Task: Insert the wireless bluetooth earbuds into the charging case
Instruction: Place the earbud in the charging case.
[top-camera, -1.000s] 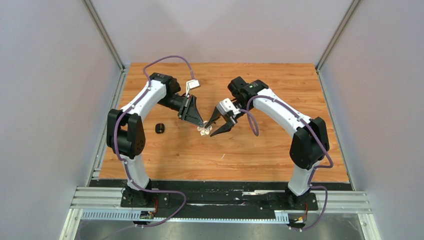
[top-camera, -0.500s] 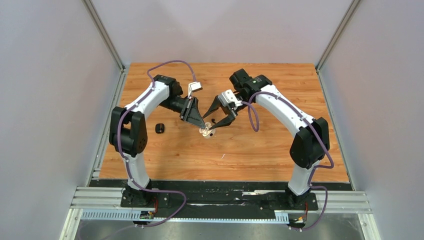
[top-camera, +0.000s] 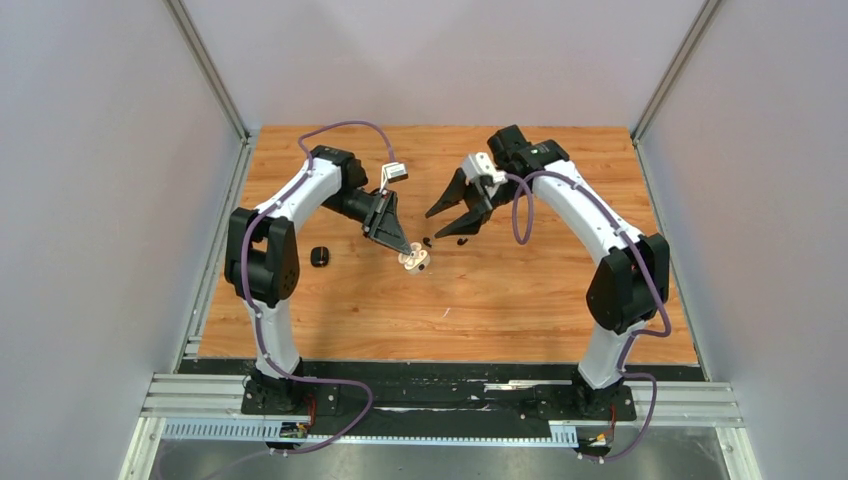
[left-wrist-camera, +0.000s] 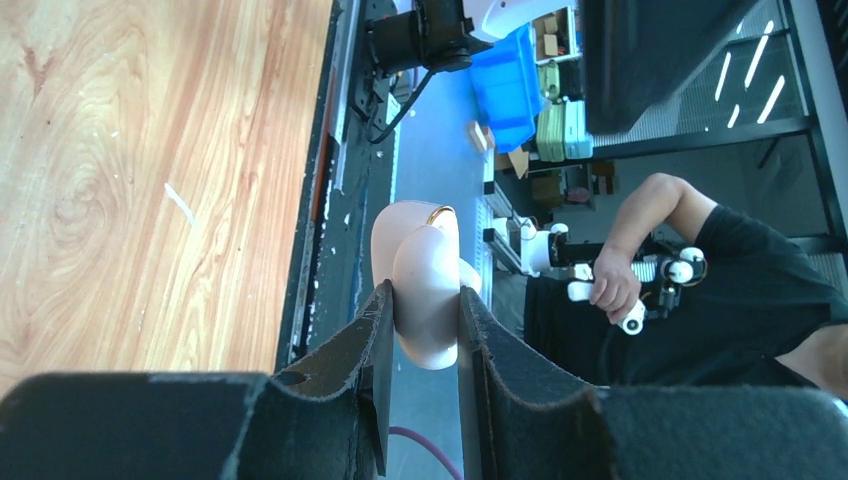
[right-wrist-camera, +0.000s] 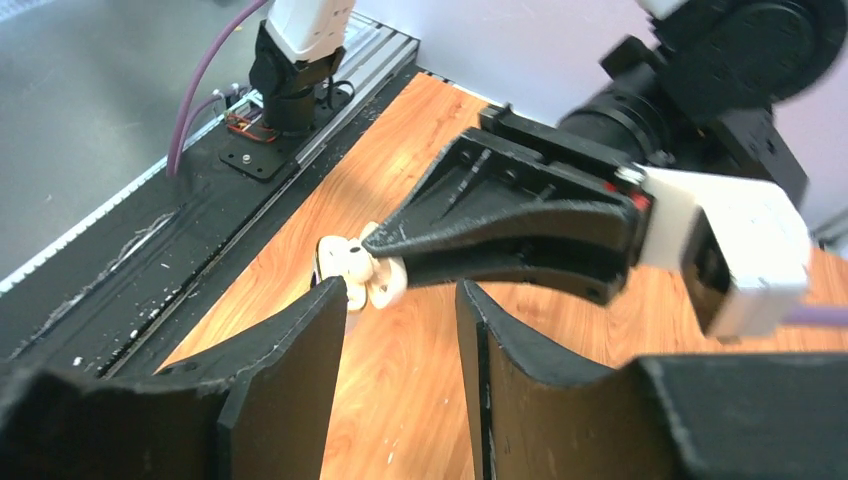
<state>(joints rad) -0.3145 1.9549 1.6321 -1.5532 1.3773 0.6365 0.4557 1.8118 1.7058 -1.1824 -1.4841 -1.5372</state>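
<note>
The wooden desk (top-camera: 520, 300) carries everything, and the two arms lean in toward its middle from either side. The left arm (top-camera: 290, 205) reaches down and inward; the right arm (top-camera: 575, 205) is held higher and a little further back.

The left fingers (top-camera: 400, 243) are clamped on the white charging case (top-camera: 413, 261), which sits near the centre of the desk. In the left wrist view the case (left-wrist-camera: 425, 290) is pinched between the two pads, with its rounded end sticking out past the tips. In the right wrist view the case (right-wrist-camera: 368, 275) looks open, though what lies inside cannot be made out, nor whether it touches the desk.

The right fingers (top-camera: 442, 205) are spread apart and hold nothing. They hang above the desk, just behind and to the right of the case.

A small black case (top-camera: 320, 256) lies by itself near the left arm's elbow.

Two tiny black earbuds lie on the bare wood just behind the white case, one close to the left fingertips (top-camera: 427, 241) and the other below the right fingers (top-camera: 463, 241).
</note>
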